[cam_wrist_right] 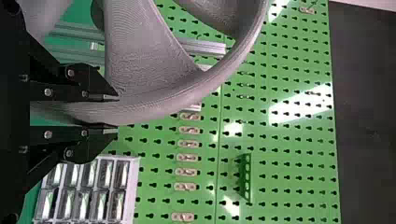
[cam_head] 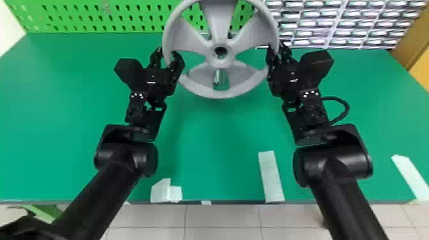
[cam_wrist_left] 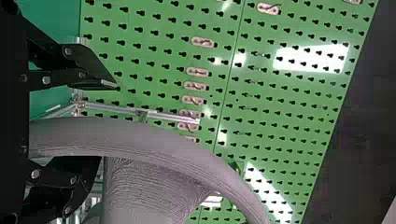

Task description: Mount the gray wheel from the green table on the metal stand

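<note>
One side of the gray wheel (cam_head: pixel 220 28) is gripped, folks: the right gripper (cam_head: pixel 276 48) has its fingers closed on the rim! Across from it, the left gripper (cam_head: pixel 167 52) is mostly closed, the rim running between its fingers. The wheel is up over the far part of the green table (cam_head: pixel 223 137), green pegboard (cam_head: pixel 95 4) behind, and the metal stand (cam_wrist_left: pixel 163 115) shows bars beyond the rim.

You are in what looks like a workshop: a green table (cam_head: pixel 223 137) with tape strips (cam_head: pixel 271 178) near its front edge, a pegboard (cam_head: pixel 137 22) behind the table, racked bins (cam_head: pixel 351 24) at the table's right rear, and floor tiles (cam_head: pixel 223 220) before it.
</note>
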